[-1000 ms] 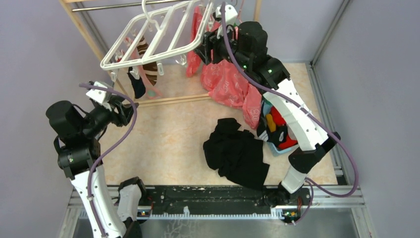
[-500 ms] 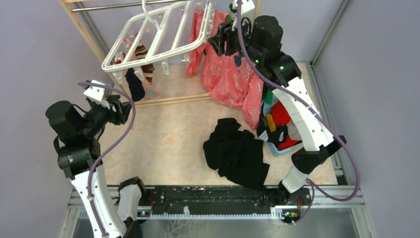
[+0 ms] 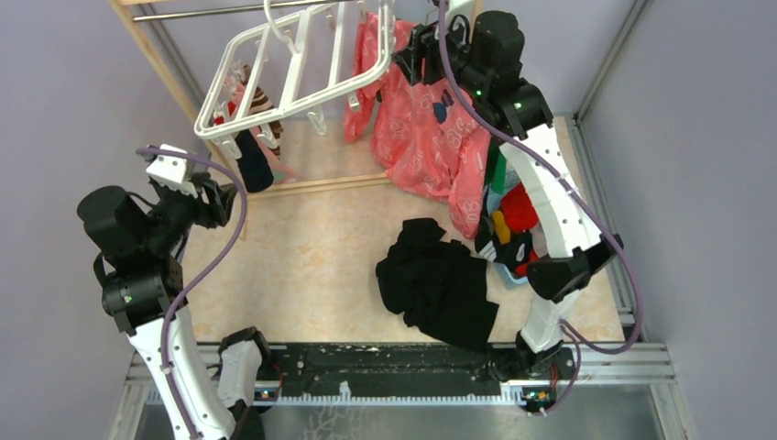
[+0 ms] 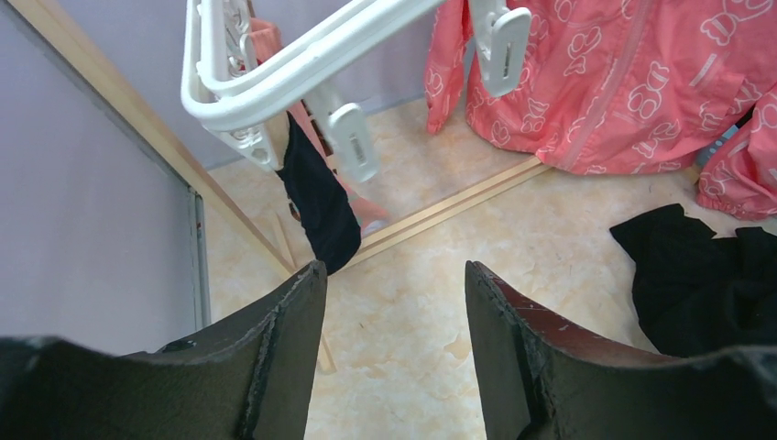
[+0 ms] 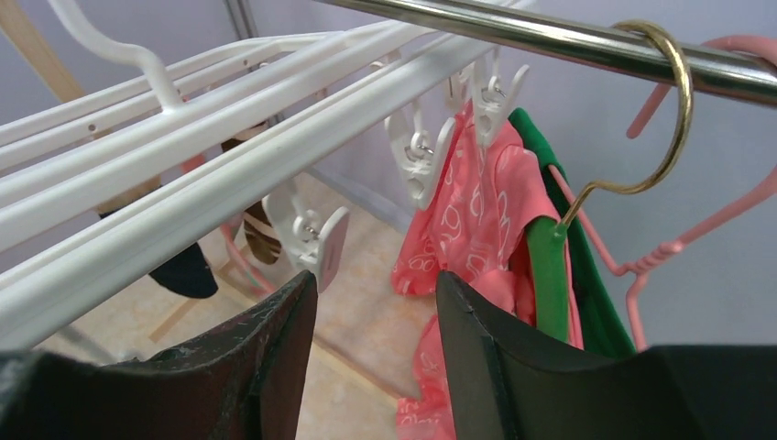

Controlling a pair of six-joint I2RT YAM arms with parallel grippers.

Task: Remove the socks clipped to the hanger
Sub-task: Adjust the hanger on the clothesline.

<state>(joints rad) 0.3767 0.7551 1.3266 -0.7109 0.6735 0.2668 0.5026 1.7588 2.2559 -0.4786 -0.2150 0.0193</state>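
The socks (image 3: pixel 254 158) hang clipped under the left end of the white hanger (image 3: pixel 311 96), in the upper left of the overhead view. A dark sock (image 4: pixel 321 197) hangs lowest, with a striped sock (image 5: pixel 261 238) behind it and something pink beside them. The hanger is tilted, its right end high by the rail (image 5: pixel 550 41). The left gripper (image 4: pixel 394 275) sits below and left of the dark sock, apart from it, jaws open and empty. The right gripper (image 5: pixel 376 284) is at top centre beside the hanger's right end, jaws apart with nothing between them. A clip (image 5: pixel 316 240) dangles just beyond its fingers. A pink shirt (image 3: pixel 421 137) hangs right of the hanger. A black cloth (image 3: pixel 440 284) lies on the table (image 3: pixel 311 247) at centre.
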